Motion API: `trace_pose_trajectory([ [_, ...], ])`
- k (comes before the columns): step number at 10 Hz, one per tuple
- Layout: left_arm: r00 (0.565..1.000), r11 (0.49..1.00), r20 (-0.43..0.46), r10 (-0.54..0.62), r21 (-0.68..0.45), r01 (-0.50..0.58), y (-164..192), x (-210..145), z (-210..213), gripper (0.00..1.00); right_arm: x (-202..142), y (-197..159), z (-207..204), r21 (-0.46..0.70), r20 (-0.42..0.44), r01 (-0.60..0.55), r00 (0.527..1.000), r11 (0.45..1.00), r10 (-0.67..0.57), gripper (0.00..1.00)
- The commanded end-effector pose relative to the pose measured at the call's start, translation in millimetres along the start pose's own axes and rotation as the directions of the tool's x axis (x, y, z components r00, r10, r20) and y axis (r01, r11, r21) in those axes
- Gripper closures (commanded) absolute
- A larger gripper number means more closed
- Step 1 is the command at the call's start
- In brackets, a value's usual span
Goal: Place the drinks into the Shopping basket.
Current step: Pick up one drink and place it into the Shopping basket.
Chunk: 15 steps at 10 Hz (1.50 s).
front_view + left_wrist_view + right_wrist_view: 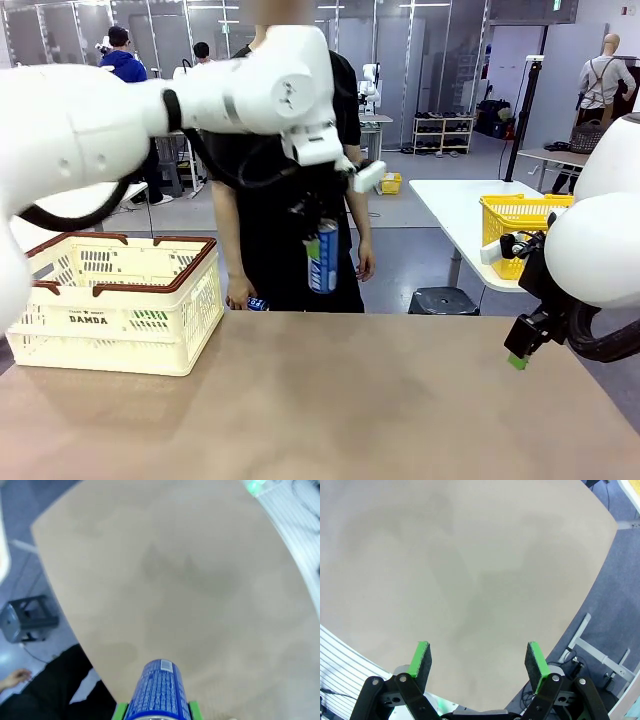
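Note:
A slim blue can (322,262) with white lettering hangs upright high above the table, with my left gripper (316,232) shut on its upper part. In the left wrist view the blue can (160,690) sits between the green pads (120,710) of my left gripper (157,712), over the table's far edge. The cream Shopping basket (120,318) with brown rim stands at the table's left, well left of the can. My right gripper (520,352) hovers open at the table's right edge; in its own view my right gripper (480,660) holds nothing between its pads.
A person in black (270,200) stands at the far side just behind the can, a small blue object (256,303) in one hand. The tan table (320,400) spreads between basket and right arm. A grey stool (27,617) stands on the floor beyond.

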<state>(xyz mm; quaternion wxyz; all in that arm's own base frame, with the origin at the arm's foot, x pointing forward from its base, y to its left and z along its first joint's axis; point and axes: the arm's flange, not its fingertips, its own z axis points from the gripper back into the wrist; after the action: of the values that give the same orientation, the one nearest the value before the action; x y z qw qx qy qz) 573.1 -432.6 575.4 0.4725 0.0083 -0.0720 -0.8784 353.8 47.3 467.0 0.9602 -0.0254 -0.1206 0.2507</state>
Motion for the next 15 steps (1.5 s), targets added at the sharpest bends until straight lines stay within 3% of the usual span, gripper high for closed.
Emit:
trace_pose_trajectory([
  [1, 0.996, 0.996, -0.019, 0.091, 0.011, -0.091, -53.5, -20.8, 17.4, 0.89, -0.5, 0.5, 0.1, 0.002, -0.003, -0.001, 1.000, 1.000, 0.001, 0.06],
  [6, 0.922, 0.923, -0.067, 0.382, 0.083, -0.376, -134.3, -112.3, 50.5, 0.89, -0.5, 0.5, 0.1, 0.002, -0.003, -0.001, 1.000, 1.000, 0.001, 0.06],
  [7, 0.899, 0.895, -0.039, 0.437, 0.117, -0.430, -150.3, -131.7, 52.4, 0.89, -0.5, 0.5, 0.1, 0.002, -0.003, -0.001, 1.000, 1.000, 0.001, 0.06],
  [11, 0.854, 0.840, 0.049, 0.518, 0.160, -0.518, -181.3, -181.9, 60.0, 0.89, -0.5, 0.5, 0.1, 0.002, -0.003, -0.001, 1.000, 1.000, 0.001, 0.06],
  [12, 0.860, 0.844, 0.075, 0.504, 0.168, -0.509, -187.2, -187.3, 62.5, 0.89, -0.5, 0.5, 0.1, 0.002, -0.003, -0.001, 1.000, 1.000, 0.001, 0.06],
  [13, 0.856, 0.848, 0.004, 0.518, 0.129, -0.514, -171.1, -185.8, 59.9, 0.89, -0.5, 0.5, 0.1, 0.002, -0.003, -0.001, 1.000, 1.000, 0.001, 0.06],
  [15, 0.856, 0.848, 0.004, 0.518, 0.129, -0.514, -171.1, -185.8, 59.9, 0.89, -0.5, 0.5, 0.1, 0.002, -0.003, -0.001, 1.000, 1.000, 0.001, 0.06],
])
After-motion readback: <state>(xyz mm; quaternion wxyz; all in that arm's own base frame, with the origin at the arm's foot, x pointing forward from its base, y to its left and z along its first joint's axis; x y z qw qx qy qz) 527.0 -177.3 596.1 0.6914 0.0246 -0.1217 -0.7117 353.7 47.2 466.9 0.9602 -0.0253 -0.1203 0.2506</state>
